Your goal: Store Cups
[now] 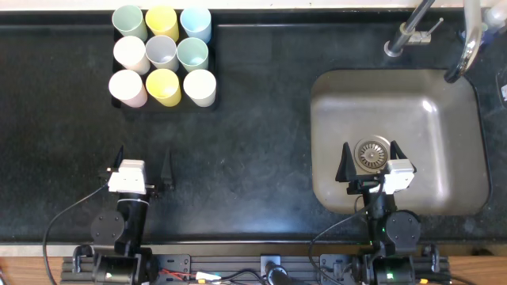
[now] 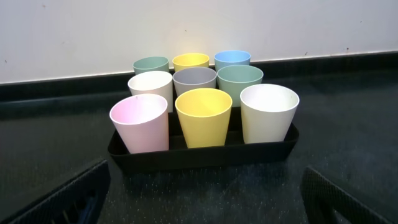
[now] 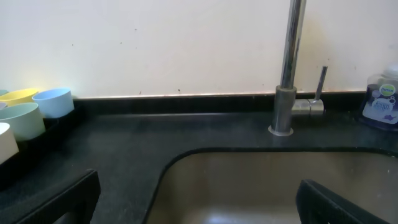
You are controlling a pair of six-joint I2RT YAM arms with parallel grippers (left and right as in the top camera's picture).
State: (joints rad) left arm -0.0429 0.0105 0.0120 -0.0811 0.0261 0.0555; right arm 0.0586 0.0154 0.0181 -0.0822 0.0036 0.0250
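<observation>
Well, nine cups (image 1: pixel 162 55) sit packed in the tray (image 2: pixel 205 158), upper left of the top view. Left gripper (image 1: pixel 143 164) hangs lower left, jaws wide, empty. Right gripper (image 1: pixel 371 156) is likewise wide over the sink (image 1: pixel 444 158). Storing looks done, perhaps. Any further pick should pinch one rim and lift straight up, since neighbours crowd close.

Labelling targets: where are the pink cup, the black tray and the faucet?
pink cup (image 2: pixel 142 129), left wrist view, outer wall.
black tray (image 2: pixel 205 158), left wrist view, front wall.
faucet (image 3: pixel 290 53), right wrist view, upright pipe.
</observation>
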